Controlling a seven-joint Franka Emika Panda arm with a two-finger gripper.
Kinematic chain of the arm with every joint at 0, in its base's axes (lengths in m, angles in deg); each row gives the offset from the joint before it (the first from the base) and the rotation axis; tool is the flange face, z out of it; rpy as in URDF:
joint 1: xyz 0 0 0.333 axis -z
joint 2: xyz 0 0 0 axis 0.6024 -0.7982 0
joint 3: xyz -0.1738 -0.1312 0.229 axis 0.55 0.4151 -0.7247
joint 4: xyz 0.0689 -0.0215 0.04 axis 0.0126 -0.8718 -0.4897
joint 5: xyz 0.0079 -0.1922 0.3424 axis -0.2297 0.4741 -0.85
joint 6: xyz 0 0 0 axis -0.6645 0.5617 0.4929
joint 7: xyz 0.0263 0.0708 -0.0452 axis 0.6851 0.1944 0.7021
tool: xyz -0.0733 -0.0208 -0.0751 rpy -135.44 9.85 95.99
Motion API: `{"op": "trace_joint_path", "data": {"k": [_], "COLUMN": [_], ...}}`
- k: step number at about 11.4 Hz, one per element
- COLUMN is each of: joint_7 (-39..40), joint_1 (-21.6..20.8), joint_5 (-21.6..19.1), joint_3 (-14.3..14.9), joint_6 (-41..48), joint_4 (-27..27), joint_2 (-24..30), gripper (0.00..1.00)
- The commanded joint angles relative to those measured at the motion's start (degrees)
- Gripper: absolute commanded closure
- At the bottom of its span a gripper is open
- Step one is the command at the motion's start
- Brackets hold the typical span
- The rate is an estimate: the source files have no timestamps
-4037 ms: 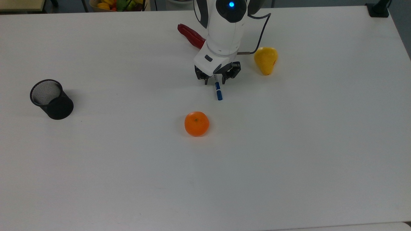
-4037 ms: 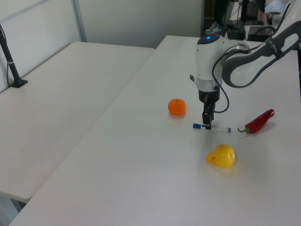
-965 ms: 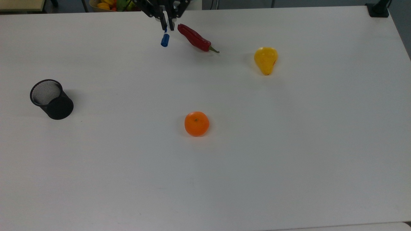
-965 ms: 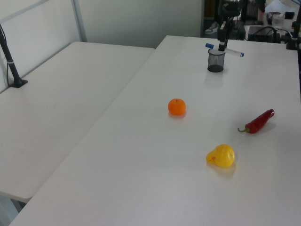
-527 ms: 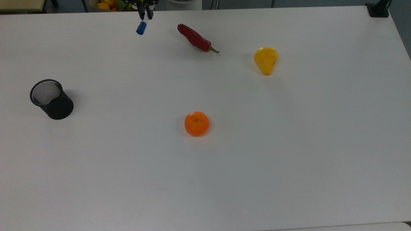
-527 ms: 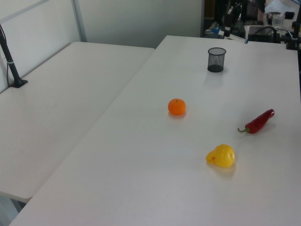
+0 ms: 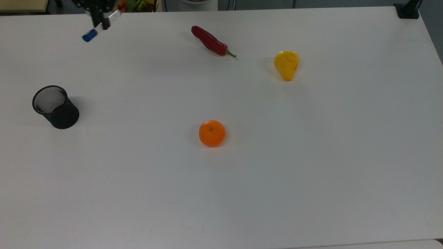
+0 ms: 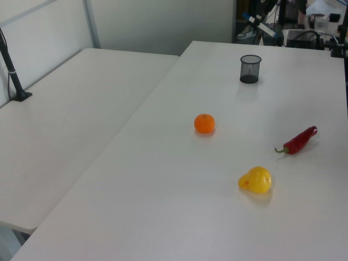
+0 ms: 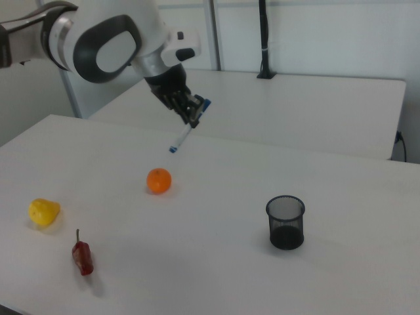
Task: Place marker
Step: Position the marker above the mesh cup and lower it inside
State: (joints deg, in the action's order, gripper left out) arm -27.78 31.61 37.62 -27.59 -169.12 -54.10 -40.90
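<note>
My gripper [image 7: 100, 23] hangs high over the table's far left corner in the top view, shut on the marker [image 7: 90, 35]. The marker is a white barrel with a blue cap, and it sits slanted between the fingers. In the right view the gripper [image 9: 192, 116] holds the marker [image 9: 182, 137] tilted, cap end up, well above the table and to the left of the black mesh cup [image 9: 285, 222]. The left view has the marker [image 8: 265, 28] in the air behind the cup [image 8: 250, 68]. The cup [image 7: 55, 107] stands upright near the top view's left edge.
An orange [image 7: 211, 133] lies mid-table. A red chilli [image 7: 210, 41] and a yellow pear [image 7: 286, 64] lie toward the far side in the top view. A black clamp base [image 7: 407, 10] sits at the far right corner. A second white table [image 8: 70, 114] stands beside this one.
The gripper has carried the marker further toward the top view's left, away from the chilli, and the marker now slants more. The fruit, chilli and cup have not moved.
</note>
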Motion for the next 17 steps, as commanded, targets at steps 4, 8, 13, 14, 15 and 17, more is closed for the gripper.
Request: {"op": "trace_joint_path", "data": {"k": [4, 8, 13, 14, 15, 17], "joint_7": [4.1, 4.1, 3.49, 3.4, 3.31, 2.44], "joint_1": [2.35, 5.77, 8.77, 8.86, 9.29, 9.3], "joint_5": [-0.31, -0.4, -1.27, -1.28, -1.36, -1.54], "joint_3": [4.36, 4.45, 4.45, 4.45, 4.45, 4.19], "joint_6": [-23.54, -37.34, -50.71, -51.69, -53.09, -57.3], "joint_4": [-8.05, -9.55, -10.35, -10.35, -10.35, -10.61], "joint_2": [-3.17, -9.32, -16.52, -17.32, -18.29, -20.22], "gripper": [1.0, 1.0, 1.0, 1.0, 1.0, 1.0]}}
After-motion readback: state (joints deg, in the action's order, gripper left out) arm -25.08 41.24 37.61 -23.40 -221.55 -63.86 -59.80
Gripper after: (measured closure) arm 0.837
